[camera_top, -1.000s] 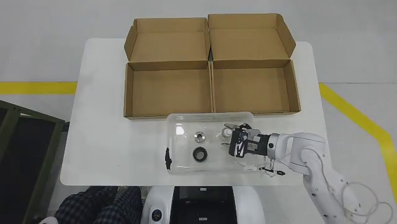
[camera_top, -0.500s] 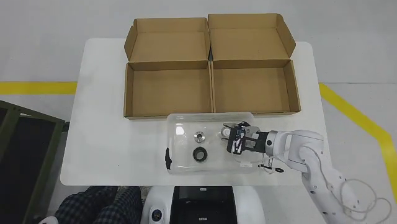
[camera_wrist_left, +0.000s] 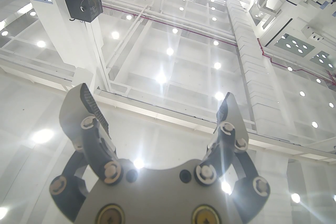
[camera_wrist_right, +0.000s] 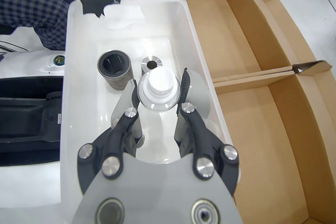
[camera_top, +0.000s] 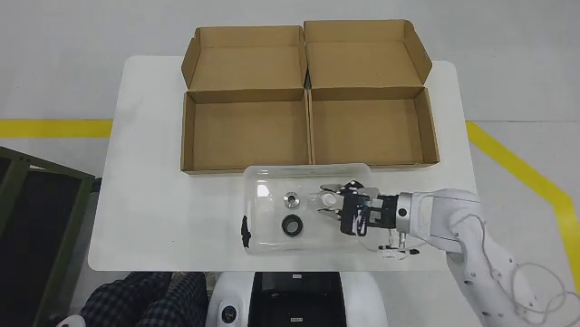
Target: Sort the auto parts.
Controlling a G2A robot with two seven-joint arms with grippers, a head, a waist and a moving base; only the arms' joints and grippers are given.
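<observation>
I have the right gripper (camera_wrist_right: 158, 83) clamped on a white-capped plastic bottle (camera_wrist_right: 159, 90) inside the clear plastic bin (camera_wrist_right: 126, 0) at the bench's near edge, so I judge this to be the picking step. A black cylindrical sleeve (camera_wrist_right: 114, 70) and a small silver metal collar (camera_wrist_right: 151, 65) stand just beside the bottle. The next move calls for a straight lift over the bin wall (it looks tall), then a carry to the left cardboard box (camera_top: 246, 137) or the right cardboard box (camera_top: 367, 132) by the far edge. The left gripper (camera_wrist_left: 156, 93) gapes wide with nothing in it, pointing at the ceiling.
</observation>
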